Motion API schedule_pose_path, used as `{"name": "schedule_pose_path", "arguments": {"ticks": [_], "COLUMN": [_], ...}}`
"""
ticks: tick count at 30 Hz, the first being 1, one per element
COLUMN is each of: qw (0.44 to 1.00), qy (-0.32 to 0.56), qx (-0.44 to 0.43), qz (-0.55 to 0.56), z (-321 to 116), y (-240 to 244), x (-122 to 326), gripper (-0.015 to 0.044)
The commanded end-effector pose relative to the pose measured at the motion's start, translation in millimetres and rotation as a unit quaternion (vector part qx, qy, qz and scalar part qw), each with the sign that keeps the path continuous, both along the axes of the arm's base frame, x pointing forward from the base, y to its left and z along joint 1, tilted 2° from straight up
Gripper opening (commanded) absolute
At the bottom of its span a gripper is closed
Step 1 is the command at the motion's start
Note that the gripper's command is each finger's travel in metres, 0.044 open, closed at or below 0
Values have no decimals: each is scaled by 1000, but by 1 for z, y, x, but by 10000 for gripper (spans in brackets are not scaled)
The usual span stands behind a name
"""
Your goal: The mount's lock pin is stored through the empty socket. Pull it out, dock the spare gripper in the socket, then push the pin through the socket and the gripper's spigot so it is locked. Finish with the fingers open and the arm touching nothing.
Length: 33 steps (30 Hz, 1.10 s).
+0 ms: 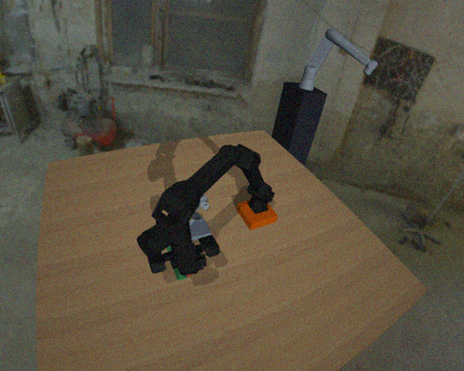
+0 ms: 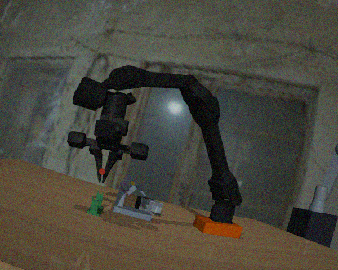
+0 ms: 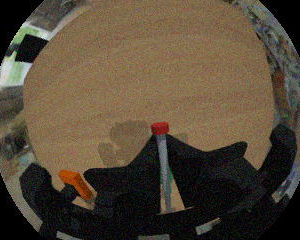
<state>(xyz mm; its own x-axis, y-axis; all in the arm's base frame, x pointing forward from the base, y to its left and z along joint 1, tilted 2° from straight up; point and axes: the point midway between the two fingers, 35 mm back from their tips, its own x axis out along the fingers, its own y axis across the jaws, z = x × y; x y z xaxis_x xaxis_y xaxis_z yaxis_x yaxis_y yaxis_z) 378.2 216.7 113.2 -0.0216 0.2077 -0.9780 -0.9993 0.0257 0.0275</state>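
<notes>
1. The claw [image 2: 101, 181] [image 3: 158, 136] is closed on the lock pin [image 2: 102, 171] [image 3: 163, 165], its two fingers drawn narrow and pointing down, tips near together.
2. The pin shows a red head and a grey shank. The shank runs between the fingers in the wrist view. The pin is out of the mount and held above the counter [image 1: 264, 295] [image 2: 47, 235] [image 3: 150, 75].
3. A green stand [image 1: 180, 274] [image 2: 96, 205] [image 3: 169, 177] sits on the counter below the claw, apart from the fingertips in the exterior view. Its upper part rises from a wider foot.
4. A blue-grey mount [image 1: 200, 228] [image 2: 132, 212] stands on the counter between the green stand and the arm's base. It has a flat base and a raised, slanting part, with a small yellow piece [image 2: 132, 183] near its top.
5. A black and light grey block [image 2: 152, 205] lies at the mount's base end, on the side toward the arm's base. Whether it touches the mount cannot be determined.
6. The black arm [image 1: 212, 171] [image 2: 209, 125] arches over from its orange base [image 1: 250, 220] [image 2: 221, 229] [image 3: 76, 183], which rests on the counter.
</notes>
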Motion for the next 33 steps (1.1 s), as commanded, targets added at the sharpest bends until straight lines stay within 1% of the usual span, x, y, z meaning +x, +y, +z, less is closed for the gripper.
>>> {"name": "schedule_pose_path", "arguments": {"ticks": [1,33], "qw": [1000,1000], "qy": [-2,0], "qx": [0,0], "qz": [-3,-2], "z": [-2,-49], "y": [1,3], "x": [2,6], "gripper": [0,0]}}
